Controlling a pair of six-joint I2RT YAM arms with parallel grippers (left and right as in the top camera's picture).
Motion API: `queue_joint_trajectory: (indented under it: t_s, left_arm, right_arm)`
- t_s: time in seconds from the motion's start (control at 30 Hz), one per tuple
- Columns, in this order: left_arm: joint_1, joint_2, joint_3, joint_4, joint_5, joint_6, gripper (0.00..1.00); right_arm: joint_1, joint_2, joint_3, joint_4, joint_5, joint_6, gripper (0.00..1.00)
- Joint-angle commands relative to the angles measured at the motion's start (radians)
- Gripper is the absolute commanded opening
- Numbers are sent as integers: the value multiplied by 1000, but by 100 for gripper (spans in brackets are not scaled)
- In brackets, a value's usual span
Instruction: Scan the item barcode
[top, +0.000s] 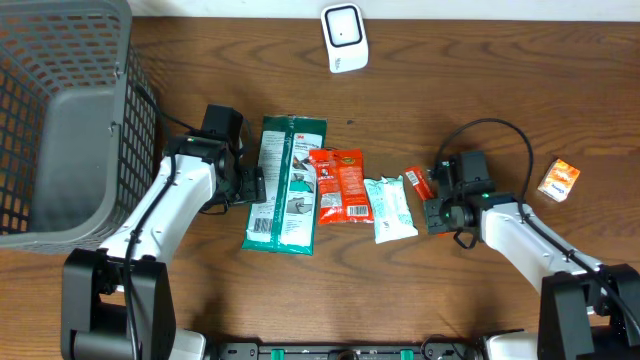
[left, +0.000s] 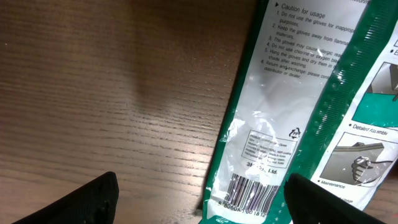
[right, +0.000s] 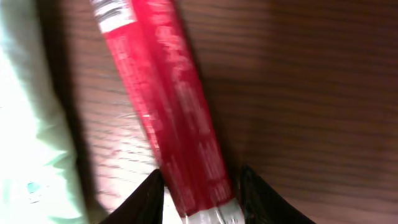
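The right gripper (right: 200, 194) sits astride the red stick packet (right: 168, 106) lying on the table (top: 480, 80) beside the wipes pack (top: 390, 208), gripping or not I cannot tell, and the left gripper (left: 208, 202) gapes wide over the glove packet (left: 280, 93); best to pinch one end firmly, barcode uncovered and facing the scanner (top: 344, 37).

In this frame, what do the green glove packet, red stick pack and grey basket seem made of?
The green glove packet looks like thin glossy plastic film: wrinkles and glare. The red stick pack is shiny plastic or foil-lined film, unclear which: bright highlights, pale sealed end. The grey basket is probably matte moulded plastic: open grid walls.
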Motion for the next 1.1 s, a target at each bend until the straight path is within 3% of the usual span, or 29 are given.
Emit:
queue_joint_trajectory:
  t_s: [0.0, 0.33, 0.5, 0.8, 1.07]
  left_arm:
    - [0, -1, 4, -3, -9, -3, 86]
    - [0, -1, 4, -3, -9, -3, 86]
    - [0, -1, 4, -3, -9, -3, 86]
    - [0, -1, 4, -3, -8, -3, 86]
    - [0, -1, 4, -3, -9, -3, 86]
  right_arm:
    - [-13, 3, 31, -14, -38, 12, 40]
    - [-13, 3, 207, -199, -77, -25, 44]
    - [-24, 3, 196, -203, 3, -44, 36]
    - [-42, 3, 169, -202, -46, -84, 38]
    - [-42, 3, 127, -182, -56, -84, 31]
